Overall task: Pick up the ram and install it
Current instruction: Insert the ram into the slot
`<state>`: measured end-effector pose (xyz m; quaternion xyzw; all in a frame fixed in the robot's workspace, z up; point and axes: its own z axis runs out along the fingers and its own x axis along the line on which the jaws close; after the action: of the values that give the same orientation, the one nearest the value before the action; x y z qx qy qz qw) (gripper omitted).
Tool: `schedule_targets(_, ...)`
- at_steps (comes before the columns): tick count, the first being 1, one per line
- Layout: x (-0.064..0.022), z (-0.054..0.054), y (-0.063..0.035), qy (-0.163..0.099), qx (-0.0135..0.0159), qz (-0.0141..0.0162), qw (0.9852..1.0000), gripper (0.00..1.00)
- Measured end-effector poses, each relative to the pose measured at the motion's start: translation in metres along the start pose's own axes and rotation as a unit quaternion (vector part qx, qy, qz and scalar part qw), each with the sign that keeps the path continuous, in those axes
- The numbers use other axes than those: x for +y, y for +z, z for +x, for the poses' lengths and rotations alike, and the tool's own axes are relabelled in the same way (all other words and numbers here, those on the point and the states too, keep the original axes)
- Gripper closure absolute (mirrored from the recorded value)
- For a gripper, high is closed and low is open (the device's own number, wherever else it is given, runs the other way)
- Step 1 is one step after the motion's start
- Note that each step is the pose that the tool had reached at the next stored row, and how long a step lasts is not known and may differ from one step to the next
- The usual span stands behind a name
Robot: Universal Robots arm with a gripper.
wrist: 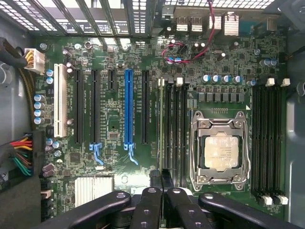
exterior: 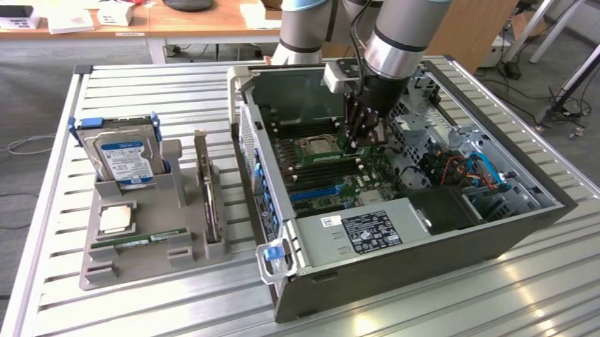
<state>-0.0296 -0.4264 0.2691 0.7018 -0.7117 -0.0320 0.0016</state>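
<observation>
With the end effector (wrist: 160,190) clamped on the ram (wrist: 160,124), seating it well calls, I judge, for holding the stick square to its channel in the black memory slots (wrist: 177,129) beside the processor socket (wrist: 220,151). It should then be pressed straight down, evenly along its length. The ram sits edge-on over that channel inside the open computer case (exterior: 422,246), toward the desk's (exterior: 487,302) edge at the exterior view's right: a long, thin, pale-green strip.

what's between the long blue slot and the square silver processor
Wrist view: one long black card slot, then a bank of black memory slots.
</observation>
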Motion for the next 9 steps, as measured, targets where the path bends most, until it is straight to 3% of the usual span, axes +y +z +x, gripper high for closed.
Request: schedule_targets(9, -0.0003, 0.0001, 0.0074, 0.0, 0.0, 0.0, 1.0, 0.88)
